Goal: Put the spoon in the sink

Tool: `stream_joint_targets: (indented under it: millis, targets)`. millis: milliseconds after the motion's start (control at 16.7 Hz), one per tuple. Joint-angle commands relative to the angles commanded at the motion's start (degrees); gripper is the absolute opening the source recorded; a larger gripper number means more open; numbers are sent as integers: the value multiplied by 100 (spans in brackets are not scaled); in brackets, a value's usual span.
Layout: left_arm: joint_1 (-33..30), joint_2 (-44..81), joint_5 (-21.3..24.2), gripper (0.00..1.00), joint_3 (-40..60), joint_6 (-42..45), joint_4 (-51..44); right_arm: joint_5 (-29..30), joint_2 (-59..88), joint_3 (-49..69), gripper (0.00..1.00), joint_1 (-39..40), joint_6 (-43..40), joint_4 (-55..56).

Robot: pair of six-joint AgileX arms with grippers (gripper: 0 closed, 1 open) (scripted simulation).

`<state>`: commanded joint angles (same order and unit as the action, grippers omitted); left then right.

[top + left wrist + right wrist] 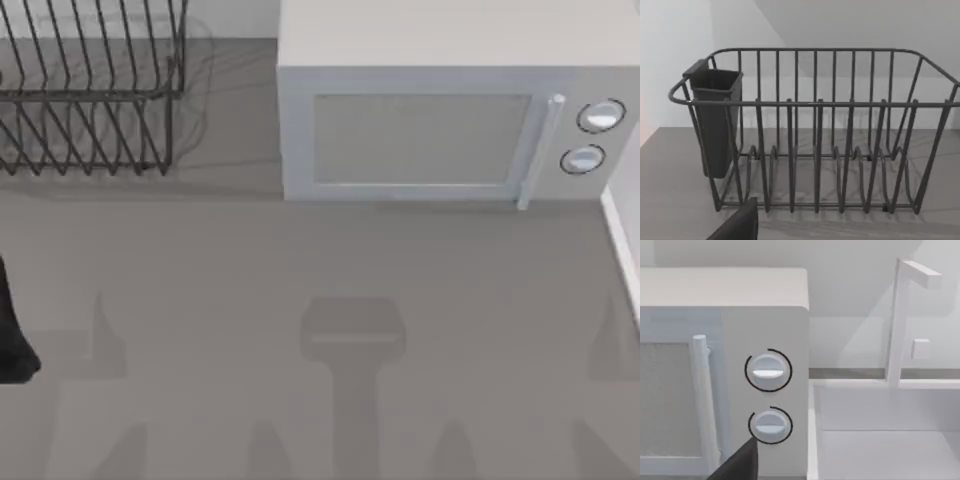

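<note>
The spoon is out of view. The white sink [812, 440] lies beside the microwave, with its tall white faucet [897, 320] behind the basin. In the top view, the sink's rim [622, 240] runs along the right edge of the table. A dark part of my left arm [12, 335] sits at the table's left edge. The left wrist view catches a dark corner of my left gripper [737, 225], facing the dish rack. In the right wrist view, a dark corner of my right gripper [737, 465] faces the microwave's knobs and the sink.
A dark wire dish rack [90, 90] stands at the back left, with a grey utensil cup [715, 120] hung on one end. A white microwave [420, 130] stands at the back centre-right, door shut, two knobs [767, 370] on its right side. Grey countertop [320, 270] spreads in front.
</note>
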<state>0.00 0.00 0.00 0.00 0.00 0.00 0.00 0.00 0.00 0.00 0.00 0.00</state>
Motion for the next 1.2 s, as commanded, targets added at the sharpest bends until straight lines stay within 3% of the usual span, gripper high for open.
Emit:
stream_joint_targets:
  millis: [420, 1200]
  targets:
    - [0, 0, 0, 100, 0, 0, 0, 18, 933, 742, 100, -99, 104, -863]
    - [0, 0, 0, 100, 0, 0, 0, -16, 6887, 4260, 100, -496, 661, -5392]
